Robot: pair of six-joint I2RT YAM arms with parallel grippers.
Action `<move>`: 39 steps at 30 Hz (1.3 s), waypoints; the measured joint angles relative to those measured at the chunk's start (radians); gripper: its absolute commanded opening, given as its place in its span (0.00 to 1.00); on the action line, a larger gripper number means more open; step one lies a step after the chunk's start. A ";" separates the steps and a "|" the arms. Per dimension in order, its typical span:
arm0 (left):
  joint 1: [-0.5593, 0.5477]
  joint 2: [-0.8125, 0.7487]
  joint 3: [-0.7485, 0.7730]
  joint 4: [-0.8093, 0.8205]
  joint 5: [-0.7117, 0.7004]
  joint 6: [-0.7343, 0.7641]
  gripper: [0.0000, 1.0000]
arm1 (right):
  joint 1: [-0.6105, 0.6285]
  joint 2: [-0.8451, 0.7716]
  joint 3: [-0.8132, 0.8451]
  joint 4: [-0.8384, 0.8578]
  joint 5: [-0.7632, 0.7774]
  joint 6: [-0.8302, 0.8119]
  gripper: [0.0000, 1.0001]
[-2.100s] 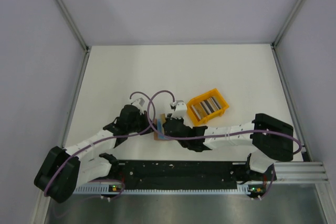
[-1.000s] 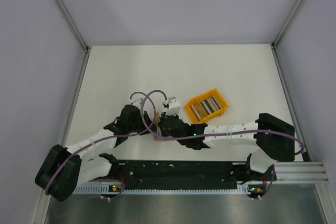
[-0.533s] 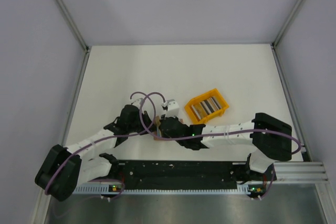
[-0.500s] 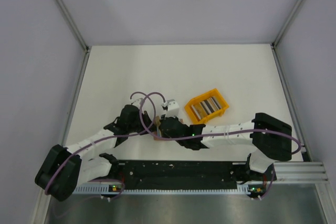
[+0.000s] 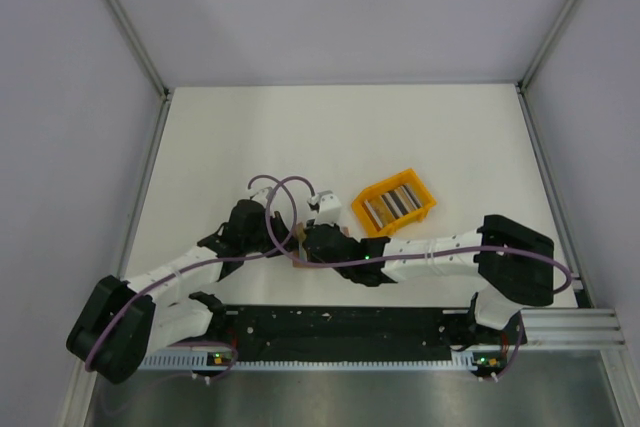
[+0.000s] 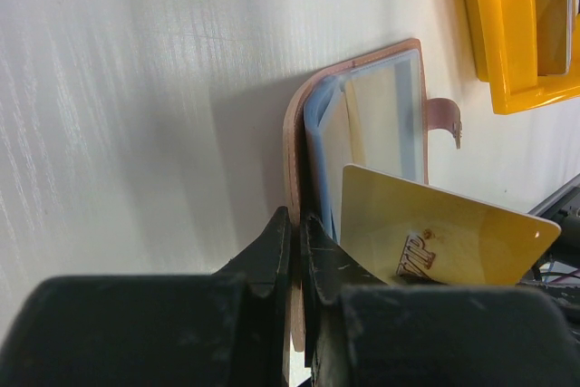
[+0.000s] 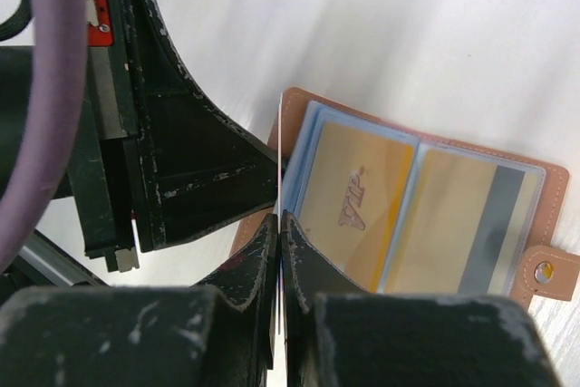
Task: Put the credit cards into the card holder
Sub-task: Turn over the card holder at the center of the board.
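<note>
Tan card holder [image 7: 406,215] stands open just ahead of both sets of fingers. Left gripper [image 6: 294,219] pinches its cover edge. Right gripper [image 7: 279,224] pinches a gold card [image 6: 435,233] at the pockets, apparently not seated yet. Two pockets look filled. More cards [image 5: 392,204] sit in the yellow tray [image 6: 480,33].

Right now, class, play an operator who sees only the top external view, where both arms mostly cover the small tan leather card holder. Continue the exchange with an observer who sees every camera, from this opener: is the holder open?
Observer: Yes. In the right wrist view the tan leather card holder lies open, with a gold card marked VIP in one clear sleeve.
Operator: What is the left arm doing?
Observer: The left gripper is shut on the holder's tan cover edge.
Operator: And the right arm?
Observer: The right gripper is shut on a thin card, seen edge-on, by the edge that the left gripper holds.
</note>
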 measured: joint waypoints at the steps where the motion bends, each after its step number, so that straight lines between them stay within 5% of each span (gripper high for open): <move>1: 0.000 0.000 0.000 0.000 0.000 0.000 0.00 | 0.000 0.003 0.000 0.000 0.003 0.002 0.00; 26: 0.000 0.006 0.000 0.002 -0.008 0.003 0.00 | 0.014 -0.055 -0.024 -0.093 0.161 0.010 0.00; 39: 0.000 0.036 -0.009 0.024 -0.025 0.004 0.00 | -0.092 -0.143 -0.148 -0.129 0.109 0.037 0.00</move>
